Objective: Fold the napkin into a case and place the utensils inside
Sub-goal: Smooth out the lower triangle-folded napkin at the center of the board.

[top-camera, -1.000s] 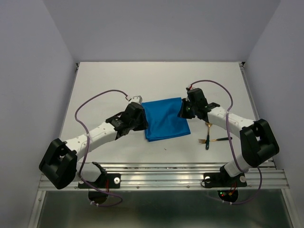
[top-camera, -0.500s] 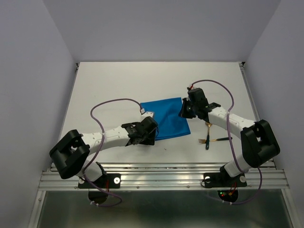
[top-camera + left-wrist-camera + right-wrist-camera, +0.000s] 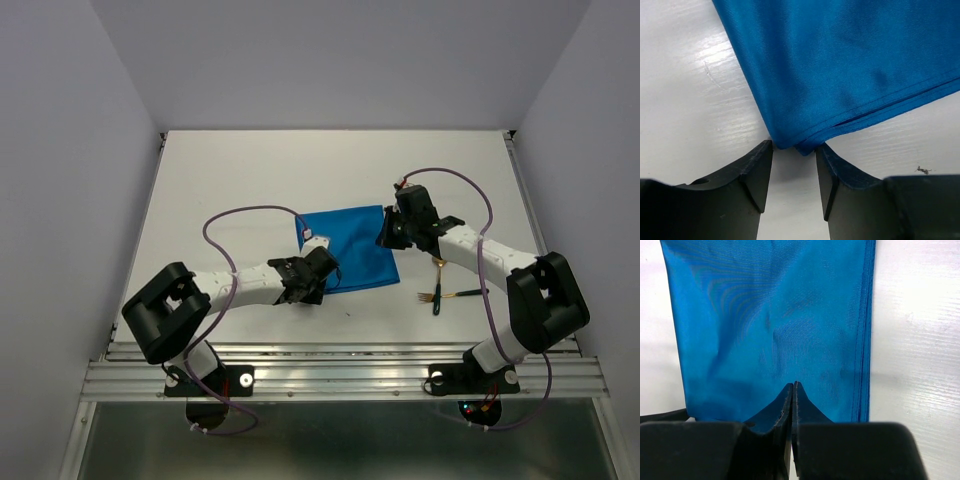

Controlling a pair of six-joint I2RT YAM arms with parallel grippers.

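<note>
Napkin [image 3: 350, 250] lies folded mid-worktop [image 3: 250, 180], its layered edges along the near side. Left hand [image 3: 793, 146] sits low at the near-left corner, jaws apart, with the corner just at the gap. Right hand [image 3: 792, 385] is closed, tips above the cloth's right margin. Utensils [image 3: 438, 294] lie crossed to the right, apart from the cloth.

Judgement: slide the left hand in until every layer is caught, then close. Lower the right tips to pin the cloth against dragging.

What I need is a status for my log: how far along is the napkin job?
Done: the napkin is folded into a layered rectangle. In hand: the open left gripper straddles its near corner; the shut right gripper sits at its opposite edge. Left: folding it narrower and loading the utensils, lying on the table beside it.
</note>
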